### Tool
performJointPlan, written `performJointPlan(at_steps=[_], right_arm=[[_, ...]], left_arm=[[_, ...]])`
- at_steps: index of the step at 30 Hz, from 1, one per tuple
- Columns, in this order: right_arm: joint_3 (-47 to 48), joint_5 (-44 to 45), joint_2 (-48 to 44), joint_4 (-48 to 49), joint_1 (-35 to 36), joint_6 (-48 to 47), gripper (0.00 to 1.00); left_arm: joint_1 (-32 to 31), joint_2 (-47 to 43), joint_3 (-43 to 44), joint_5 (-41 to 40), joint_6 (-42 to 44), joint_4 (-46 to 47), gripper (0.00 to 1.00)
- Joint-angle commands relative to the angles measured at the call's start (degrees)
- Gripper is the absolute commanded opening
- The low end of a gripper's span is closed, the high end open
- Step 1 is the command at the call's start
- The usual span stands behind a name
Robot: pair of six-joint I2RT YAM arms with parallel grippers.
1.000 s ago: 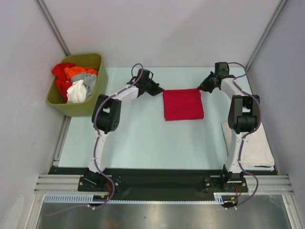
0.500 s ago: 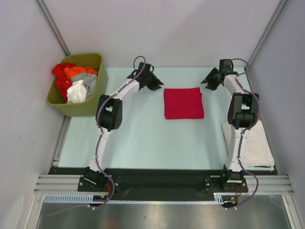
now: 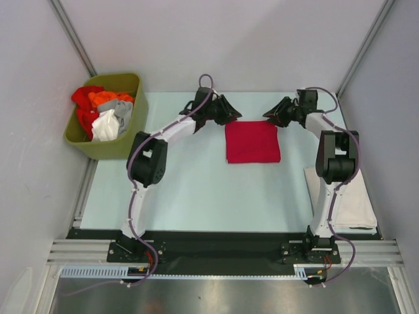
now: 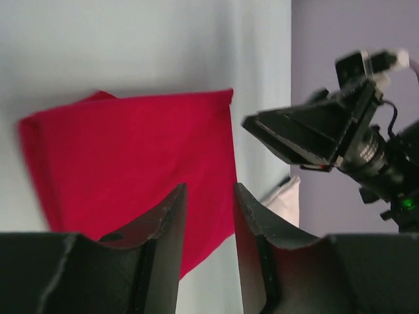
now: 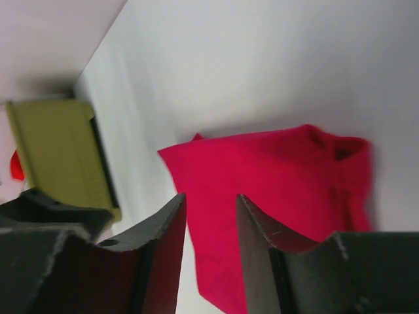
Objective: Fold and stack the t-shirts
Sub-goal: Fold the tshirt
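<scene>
Down at the counter's (image 3: pixel 183 190) near right edge lies the off-white t-shirt (image 3: pixel 350 203). Mid-counter, the crimson t-shirt (image 3: pixel 252 141) sits folded square. At its far corners hover the left claw (image 3: pixel 234 117) and right claw (image 3: pixel 268 116), both released, gripping nothing. Far left, the olive bin (image 3: pixel 108 150) holds bundled t-shirts (image 3: pixel 105 114).

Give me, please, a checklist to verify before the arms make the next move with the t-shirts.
1. The left gripper is open, nothing between its fingers: ok.
2. The right gripper is open, nothing held: ok.
3. The crimson t-shirt lies folded flat on the table: ok.
4. The off-white t-shirt lies folded at the near right edge: ok.
5. Both folded shirts stacked: not ok, they lie apart.
6. The bin emptied: not ok, unfolded t-shirts are inside.
</scene>
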Motion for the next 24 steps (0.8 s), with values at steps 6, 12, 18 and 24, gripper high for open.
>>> performJointPlan(at_steps=[6, 12, 18, 24], right_arm=[[-1.74, -7.71, 11.82, 20.34, -0.1, 11.95, 0.38], [7.74, -10.08, 17.9, 16.41, -4.85, 9.24, 0.38], [11.62, -10.01, 13.97, 4.07, -6.97, 2.68, 0.4], [-0.45, -12.52, -1.5, 2.39, -5.74, -0.8, 0.49]], left_arm=[[-0.31, 11.78, 6.56, 7.36, -4.54, 7.28, 0.38], [0.31, 5.57, 11.6, 5.53, 7.94, -9.18, 0.39], [-1.97, -9.12, -4.84, 6.22, 11.37, -8.66, 0.41], [-4.17, -9.76, -11.18, 10.09, 9.54, -2.43, 0.42]])
